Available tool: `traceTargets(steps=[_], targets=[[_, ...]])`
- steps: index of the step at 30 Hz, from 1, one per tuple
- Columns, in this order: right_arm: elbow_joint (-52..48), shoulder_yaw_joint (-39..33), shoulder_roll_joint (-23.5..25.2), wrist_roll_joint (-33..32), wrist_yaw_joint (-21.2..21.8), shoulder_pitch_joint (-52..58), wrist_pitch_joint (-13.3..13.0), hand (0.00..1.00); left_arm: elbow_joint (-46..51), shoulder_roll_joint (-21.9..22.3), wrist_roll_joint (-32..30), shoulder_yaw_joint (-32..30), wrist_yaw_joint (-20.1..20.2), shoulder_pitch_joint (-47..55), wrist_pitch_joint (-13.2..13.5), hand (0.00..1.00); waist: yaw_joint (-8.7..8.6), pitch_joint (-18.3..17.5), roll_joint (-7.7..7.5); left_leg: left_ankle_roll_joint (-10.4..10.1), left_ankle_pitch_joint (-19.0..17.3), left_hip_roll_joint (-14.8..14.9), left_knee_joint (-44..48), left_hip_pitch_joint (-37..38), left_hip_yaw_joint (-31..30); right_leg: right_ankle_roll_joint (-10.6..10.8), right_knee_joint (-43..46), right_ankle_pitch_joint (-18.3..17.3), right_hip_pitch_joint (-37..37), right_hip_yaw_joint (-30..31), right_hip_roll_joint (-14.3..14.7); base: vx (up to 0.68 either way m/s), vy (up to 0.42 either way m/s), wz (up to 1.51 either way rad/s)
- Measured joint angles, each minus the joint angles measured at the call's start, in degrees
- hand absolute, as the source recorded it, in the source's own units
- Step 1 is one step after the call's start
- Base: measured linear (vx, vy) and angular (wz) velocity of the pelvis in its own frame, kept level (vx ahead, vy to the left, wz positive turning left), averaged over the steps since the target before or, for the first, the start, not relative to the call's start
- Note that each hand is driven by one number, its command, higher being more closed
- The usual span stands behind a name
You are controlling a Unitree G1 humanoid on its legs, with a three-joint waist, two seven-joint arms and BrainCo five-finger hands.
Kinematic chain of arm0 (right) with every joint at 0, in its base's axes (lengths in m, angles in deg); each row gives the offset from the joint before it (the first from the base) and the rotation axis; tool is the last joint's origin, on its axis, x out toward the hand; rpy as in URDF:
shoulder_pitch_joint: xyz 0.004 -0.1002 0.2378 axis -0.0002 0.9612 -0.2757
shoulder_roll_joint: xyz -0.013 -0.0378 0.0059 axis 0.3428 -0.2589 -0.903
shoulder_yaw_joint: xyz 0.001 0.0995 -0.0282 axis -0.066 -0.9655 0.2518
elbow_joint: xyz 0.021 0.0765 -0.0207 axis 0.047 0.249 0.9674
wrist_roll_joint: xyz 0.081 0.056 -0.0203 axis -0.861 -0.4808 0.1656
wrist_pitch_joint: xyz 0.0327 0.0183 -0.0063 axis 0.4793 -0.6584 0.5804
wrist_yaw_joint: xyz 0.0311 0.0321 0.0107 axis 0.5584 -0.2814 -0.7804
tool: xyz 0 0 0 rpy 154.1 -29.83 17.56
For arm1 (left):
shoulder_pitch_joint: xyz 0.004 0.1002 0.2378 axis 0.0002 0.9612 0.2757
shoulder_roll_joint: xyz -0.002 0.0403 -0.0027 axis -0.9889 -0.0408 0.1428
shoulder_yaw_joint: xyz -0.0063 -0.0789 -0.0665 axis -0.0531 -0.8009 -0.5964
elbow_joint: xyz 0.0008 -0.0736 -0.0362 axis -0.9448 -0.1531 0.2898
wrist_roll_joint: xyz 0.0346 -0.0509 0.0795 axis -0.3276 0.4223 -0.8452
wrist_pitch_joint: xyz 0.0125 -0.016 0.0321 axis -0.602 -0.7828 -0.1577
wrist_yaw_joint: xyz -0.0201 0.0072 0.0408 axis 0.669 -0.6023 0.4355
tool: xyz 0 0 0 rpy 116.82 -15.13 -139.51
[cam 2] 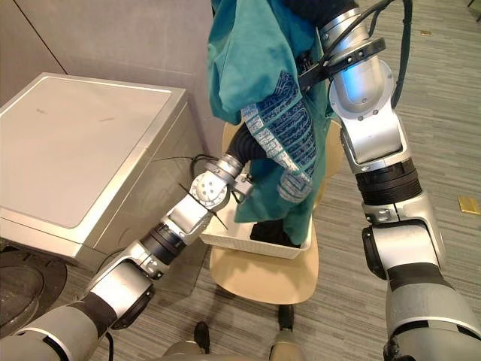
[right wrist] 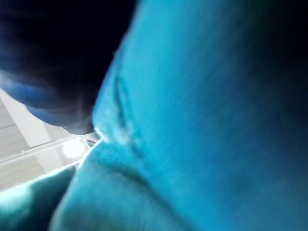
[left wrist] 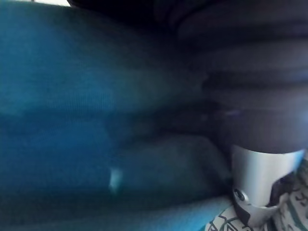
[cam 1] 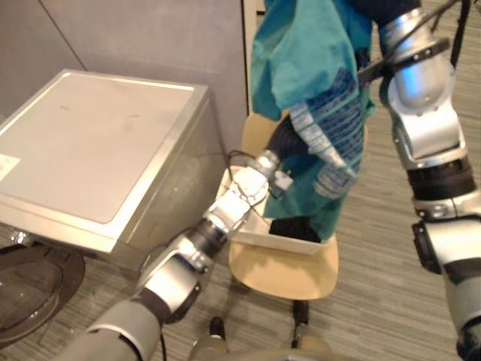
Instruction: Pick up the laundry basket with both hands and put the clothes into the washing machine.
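A teal garment hangs high above a white laundry basket, and a blue-and-white pattern is printed on its front. The basket stands on a tan chair with dark clothing inside. My left hand reaches from the lower left into the hanging cloth, with its fingers hidden behind the fabric. My right arm rises on the right to the top of the garment. There my right hand shows as a dark cover against teal cloth. The washing machine stands at the left.
The machine's round glass door hangs open at the lower left, near the floor. A grey wall runs behind the machine and the chair. Striped carpet lies to the right of the chair.
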Motion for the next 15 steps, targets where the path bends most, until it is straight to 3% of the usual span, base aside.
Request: traceTargets(steps=[10, 11, 15], targets=[[3.2, 0.1, 0.8, -0.2, 0.0, -3.5, 0.2, 1.00, 3.5, 0.8, 0.6, 4.2, 1.8, -1.3, -0.1, 0.00, -1.08, -0.3, 0.51, 0.8, -5.7, 0.0, 8.1, -2.3, 0.1, -0.3, 0.0, 0.7, 0.2, 1.8, -0.4, 0.00, 0.021, -0.09], [3.2, 0.1, 0.9, -0.2, 0.0, -3.5, 0.2, 1.00, 4.1, 0.9, 0.7, 4.8, 2.4, -1.3, 0.0, 1.00, -1.10, -0.5, 0.79, 0.8, -6.0, 0.0, 8.5, -2.4, 0.1, -0.3, 0.0, 0.7, 0.3, 1.9, -0.5, -0.01, 0.037, -0.04], [3.2, -0.2, 1.0, -0.2, -0.2, -3.5, 0.2, 1.00, 4.3, 1.9, 0.9, 5.0, 2.9, -2.7, -0.1, 1.00, -1.21, -1.1, 1.72, 1.0, -7.0, -0.1, 10.1, -3.0, 0.1, -0.3, 0.0, 0.7, 0.3, 2.0, -0.7, 0.00, 0.005, -0.01]])
